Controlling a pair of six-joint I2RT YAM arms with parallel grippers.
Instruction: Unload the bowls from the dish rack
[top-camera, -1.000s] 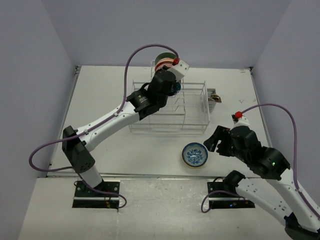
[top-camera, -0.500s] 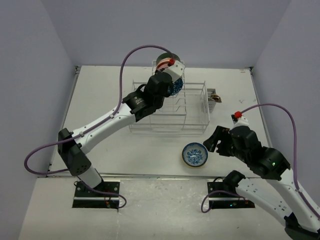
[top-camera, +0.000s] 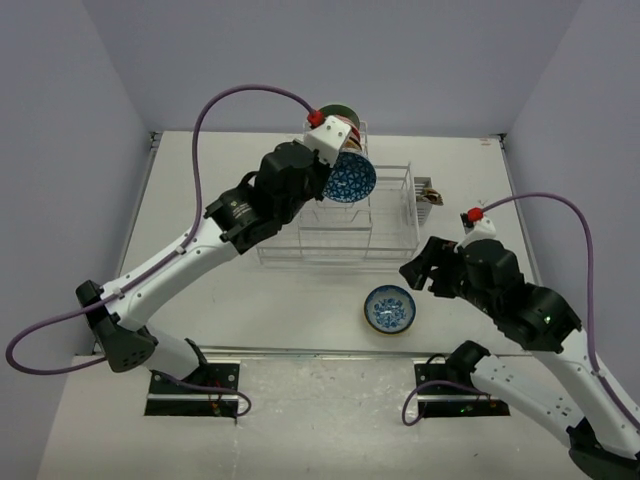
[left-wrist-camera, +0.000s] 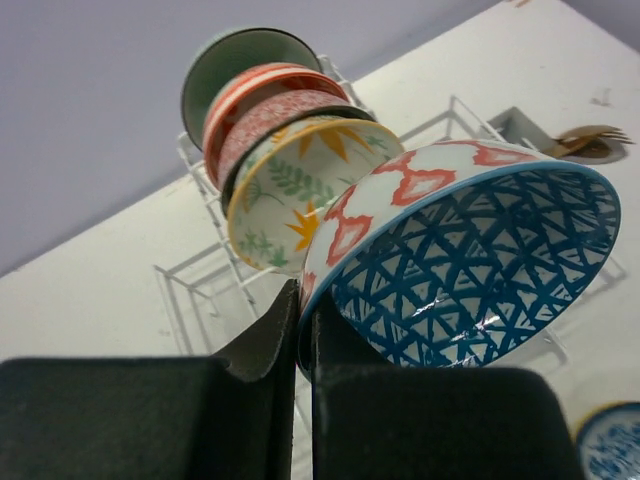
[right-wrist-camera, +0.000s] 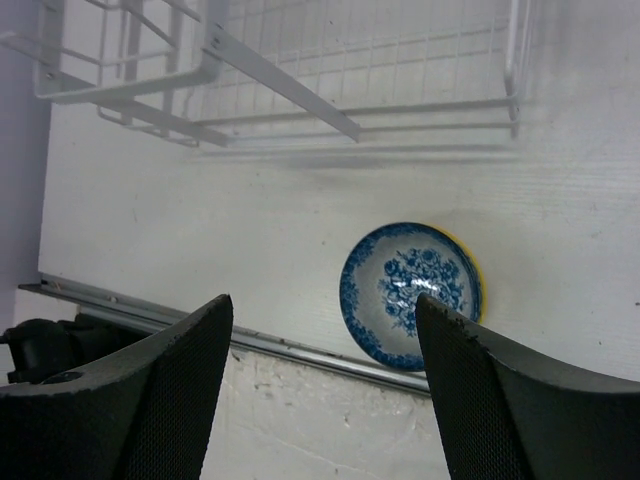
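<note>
Four bowls stand in the dish rack beyond the left fingers, clamped on a blue-lattice bowl; right fingers gape empty above a floral bowl

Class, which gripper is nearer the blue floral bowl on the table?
Right. The right gripper hovers open beside the floral bowl; the left gripper is over the dish rack, clamping a blue-lattice bowl.

Pinching the rim of a tilted blue-lattice bowl, red-and-white outside, between the closed black fingers of the left gripper. Behind it, on edge in the white wire dish rack: a yellow-rimmed leaf-patterned bowl, a red-patterned bowl, an orange-striped bowl, a dark green bowl. Bottom right, part of another blue bowl.
</note>
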